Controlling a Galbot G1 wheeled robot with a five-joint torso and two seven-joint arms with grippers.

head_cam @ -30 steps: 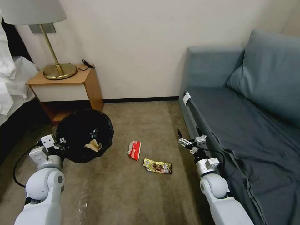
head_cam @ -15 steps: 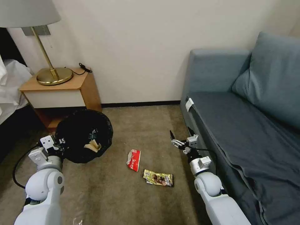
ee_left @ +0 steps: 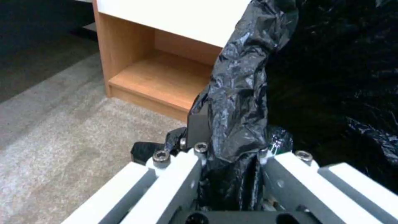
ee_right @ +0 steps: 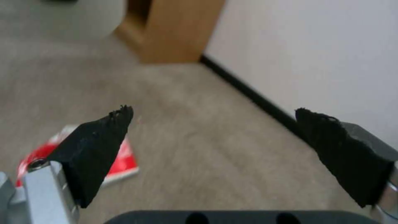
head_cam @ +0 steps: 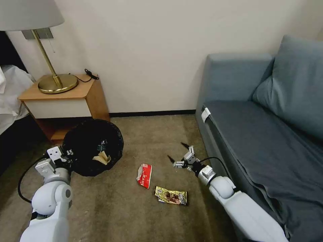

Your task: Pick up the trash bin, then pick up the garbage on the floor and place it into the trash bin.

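Note:
The trash bin (head_cam: 88, 143), lined with a black bag, hangs tilted just off the carpet at the left with its mouth toward me. My left gripper (head_cam: 67, 155) is shut on its bagged rim (ee_left: 238, 102). A piece of crumpled brown paper (head_cam: 102, 157) lies inside the bin. On the floor lie two pieces of garbage: a red-and-white wrapper (head_cam: 144, 175) and a gold-brown wrapper (head_cam: 171, 196). My right gripper (head_cam: 176, 151) hovers open low over the carpet, to the right of and beyond the red wrapper (ee_right: 124, 163). Its fingers (ee_right: 99, 146) hold nothing.
A wooden nightstand (head_cam: 64, 97) with a brass lamp (head_cam: 57, 82) stands behind the bin against the wall. A blue-grey sofa (head_cam: 269, 127) runs along the right, close to my right arm. White bedding (head_cam: 8, 90) shows at the far left. Open carpet surrounds the wrappers.
My right gripper has swung left, away from the sofa edge, and dropped toward the floor near the wrappers. The head camera has shifted a little. The left gripper still holds the bin.

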